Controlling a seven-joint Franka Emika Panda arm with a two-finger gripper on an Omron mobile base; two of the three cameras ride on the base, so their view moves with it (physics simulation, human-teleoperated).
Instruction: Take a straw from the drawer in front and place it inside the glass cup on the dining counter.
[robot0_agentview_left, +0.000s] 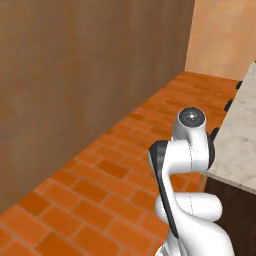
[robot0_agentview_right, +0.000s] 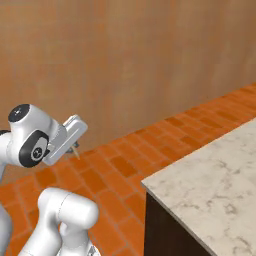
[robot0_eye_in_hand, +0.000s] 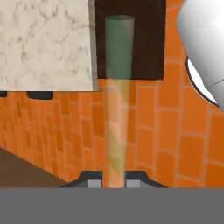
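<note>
Up the centre of the hand view, translucent green-tinted straw (robot0_eye_in_hand: 118, 100) clamped in two-finger gripper (robot0_eye_in_hand: 114, 183), pale marble-topped dining counter (robot0_eye_in_hand: 43, 43) upper left, orange brick floor (robot0_eye_in_hand: 175, 131) beneath, brown wall (robot0_agentview_left: 75, 75) alongside.

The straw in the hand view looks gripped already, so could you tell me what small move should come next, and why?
Probably carry it on over the dining counter: the gripper is shut on the straw, which hangs above brick floor beside the counter's corner; no glass cup visible yet.
</note>
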